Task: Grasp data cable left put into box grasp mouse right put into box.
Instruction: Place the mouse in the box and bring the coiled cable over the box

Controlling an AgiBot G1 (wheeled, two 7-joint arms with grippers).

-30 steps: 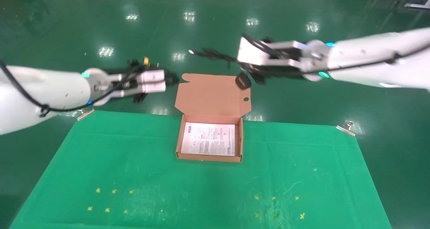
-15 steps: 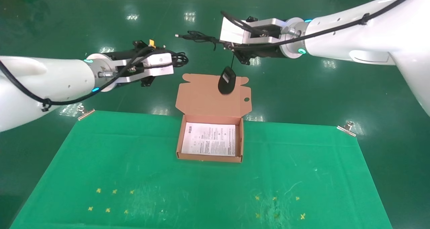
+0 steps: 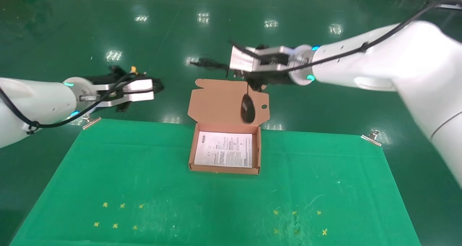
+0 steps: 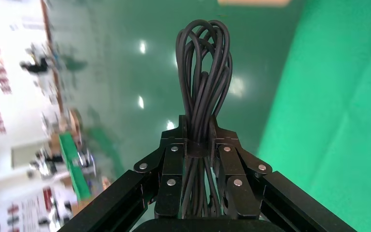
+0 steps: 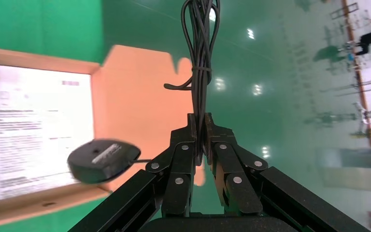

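Observation:
The box (image 3: pixel 225 170) lies open at the mat's far middle, its lid (image 3: pixel 220 101) standing back and a white sheet in its bottom. My left gripper (image 3: pixel 157 87) hovers left of the lid, shut on the data cable (image 4: pixel 204 63), whose loops stick out past the fingertips (image 4: pixel 215 133). My right gripper (image 3: pixel 231 68) is above the lid's far right, shut on the mouse's bundled cord (image 5: pixel 200 72). The mouse (image 3: pixel 248 108) hangs from that cord before the lid, just above the box's back right corner. It also shows in the right wrist view (image 5: pixel 104 159), over the box (image 5: pixel 38 210).
A green mat (image 3: pixel 216 210) covers the table, held by metal clips at the far corners (image 3: pixel 91 122) (image 3: pixel 371 137). Small yellow cross marks lie near the front left and front right. Shiny green floor lies beyond the table.
My right arm has come nearer, and the hanging mouse moved from the lid's top edge to just above the box. My left arm drew back left with the cable.

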